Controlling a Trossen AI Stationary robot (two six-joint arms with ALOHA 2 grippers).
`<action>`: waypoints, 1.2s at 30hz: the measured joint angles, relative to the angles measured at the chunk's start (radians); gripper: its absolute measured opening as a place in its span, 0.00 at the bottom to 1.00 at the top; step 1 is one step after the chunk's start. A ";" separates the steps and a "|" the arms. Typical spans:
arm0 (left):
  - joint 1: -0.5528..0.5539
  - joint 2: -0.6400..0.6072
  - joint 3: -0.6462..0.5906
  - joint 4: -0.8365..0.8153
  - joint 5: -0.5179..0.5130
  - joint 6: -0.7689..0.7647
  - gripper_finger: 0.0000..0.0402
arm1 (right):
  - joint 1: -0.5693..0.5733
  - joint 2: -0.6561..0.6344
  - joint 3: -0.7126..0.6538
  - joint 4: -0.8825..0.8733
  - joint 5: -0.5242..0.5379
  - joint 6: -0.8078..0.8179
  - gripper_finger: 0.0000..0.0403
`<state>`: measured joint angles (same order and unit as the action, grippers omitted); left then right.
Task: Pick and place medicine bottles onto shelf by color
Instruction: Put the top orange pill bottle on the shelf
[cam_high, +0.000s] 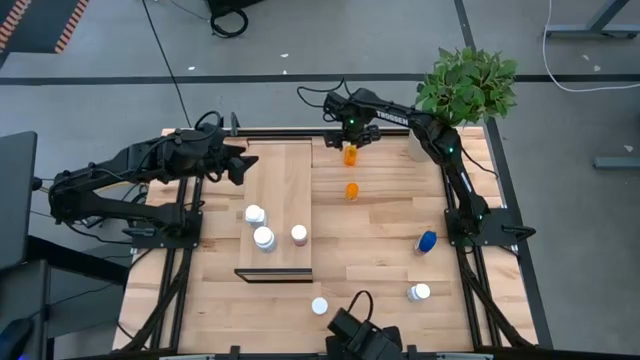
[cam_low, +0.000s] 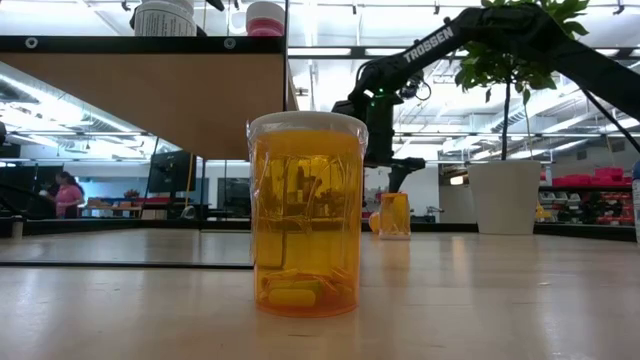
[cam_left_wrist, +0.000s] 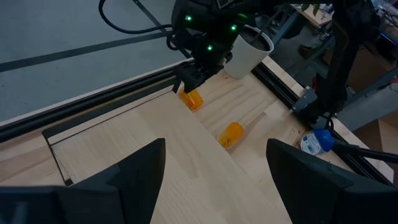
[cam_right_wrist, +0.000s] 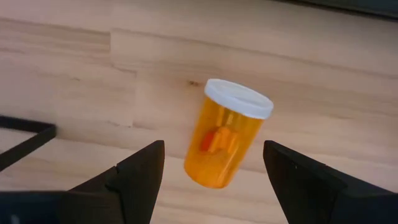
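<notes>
Directly below my right gripper, jaws spread: orange white-capped pill bottle on its side, axis horizontal, centred between the fingers, untouched. Left gripper farther, also spread.

My high view straight down over the bench, low view level at bench height, wrist views close, both sharing the orange bottle.
</notes>
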<state>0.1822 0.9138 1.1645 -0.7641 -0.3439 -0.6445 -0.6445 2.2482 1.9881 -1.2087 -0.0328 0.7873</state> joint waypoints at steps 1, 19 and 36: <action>0.000 0.000 0.000 0.000 0.000 0.000 0.71 | 0.000 0.000 0.000 -0.002 0.003 0.003 0.69; 0.000 0.000 0.000 -0.010 0.000 0.002 0.71 | 0.027 -0.002 -0.085 0.033 0.003 0.014 0.69; 0.000 0.000 0.000 -0.045 0.034 0.001 0.71 | 0.023 0.000 -0.136 0.064 0.035 -0.028 0.66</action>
<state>0.1818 0.9142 1.1641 -0.8088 -0.3099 -0.6431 -0.6212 2.2478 1.8520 -1.1446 0.0022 0.7597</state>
